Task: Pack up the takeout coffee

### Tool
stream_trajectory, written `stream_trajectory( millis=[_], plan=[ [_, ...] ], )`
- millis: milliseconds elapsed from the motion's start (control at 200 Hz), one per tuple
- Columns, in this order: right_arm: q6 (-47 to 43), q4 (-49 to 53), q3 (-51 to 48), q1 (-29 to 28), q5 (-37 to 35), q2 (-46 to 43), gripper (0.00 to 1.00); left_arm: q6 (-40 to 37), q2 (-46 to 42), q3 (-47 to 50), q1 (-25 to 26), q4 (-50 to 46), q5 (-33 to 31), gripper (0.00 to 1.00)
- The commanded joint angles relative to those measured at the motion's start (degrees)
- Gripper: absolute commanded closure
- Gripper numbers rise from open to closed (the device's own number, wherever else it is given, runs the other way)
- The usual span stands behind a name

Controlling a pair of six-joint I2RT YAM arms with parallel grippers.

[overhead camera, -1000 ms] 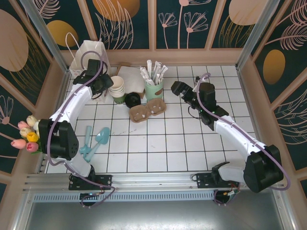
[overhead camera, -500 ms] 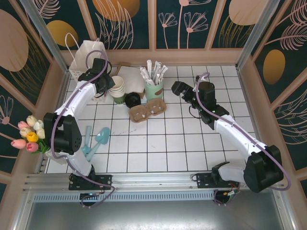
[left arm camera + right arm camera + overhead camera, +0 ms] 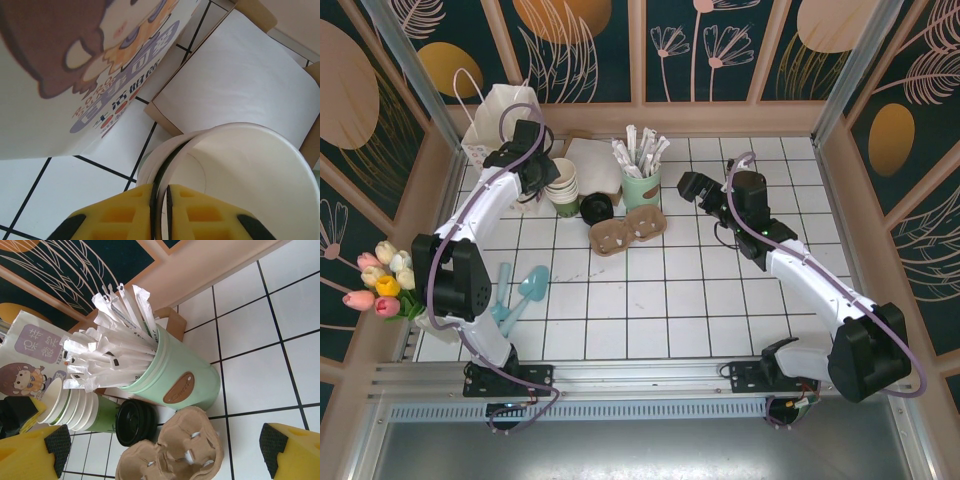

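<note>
Two grippers: left gripper [image 3: 160, 200] at the far left, right gripper [image 3: 689, 186] right of centre.
Left fingers: pressed together on the rim wall of the uppermost cup in the stack of lidless cups [image 3: 240, 175], one pad inside and one outside.
Right fingers: wide apart, nothing between them, pointing left toward the middle cluster.
Black lids [image 3: 597, 207]: a small loose pile on the tiles; it sits just near-right of the stack and just left of the cardboard carrier [image 3: 627, 230].
Direction from the left fingers: to the right and slightly nearer, with only the stack between.
Direction from the right fingers: to the left; in the right wrist view the lids show low and left, past the sticks cup [image 3: 172, 377] and above the carrier.
Nearer arm: the left, by my judgement, but it is busy with a lidless cup; the right is free and farther off.
Paper bag [image 3: 505, 112]: far left corner, beside the left gripper.
Turning point: a free gripper would have to reach the lids without nudging the sticks cup or carrier.
</note>
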State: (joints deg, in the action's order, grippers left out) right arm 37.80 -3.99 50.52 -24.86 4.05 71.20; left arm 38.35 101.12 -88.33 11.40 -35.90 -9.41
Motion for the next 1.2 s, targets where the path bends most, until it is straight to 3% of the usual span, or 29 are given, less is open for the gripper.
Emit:
stream_trajectory(
  millis=[0, 185, 751, 1026, 1196],
  plan=[
    [-0.9, 0.5, 2.3, -0.6, -1.3, -0.5, 0.01, -0.8, 1.0, -2.1, 0.4, -1.2, 0.4, 0.87],
    [-1.0, 0.8, 2.5, -0.7, -1.6, -0.5, 0.01, -1.0, 0.5, -2.6, 0.4, -1.2, 0.1, 1.00],
    [-2.2, 3.1, 3.4, -1.0, -4.6, -2.3, 0.01, -1.9, -4.9, -5.0, 0.4, 0.0, 2.6, 1.00],
    [-2.9, 3.3, 3.7, -1.0, -6.5, -3.4, 0.01, -3.8, -5.2, -8.6, 0.4, -5.3, -0.7, 1.00],
    [-5.1, 1.8, 2.4, -1.0, -7.9, -5.8, 0.01, -6.7, -7.7, -11.4, 0.4, -7.8, 1.3, 1.00]
  ],
)
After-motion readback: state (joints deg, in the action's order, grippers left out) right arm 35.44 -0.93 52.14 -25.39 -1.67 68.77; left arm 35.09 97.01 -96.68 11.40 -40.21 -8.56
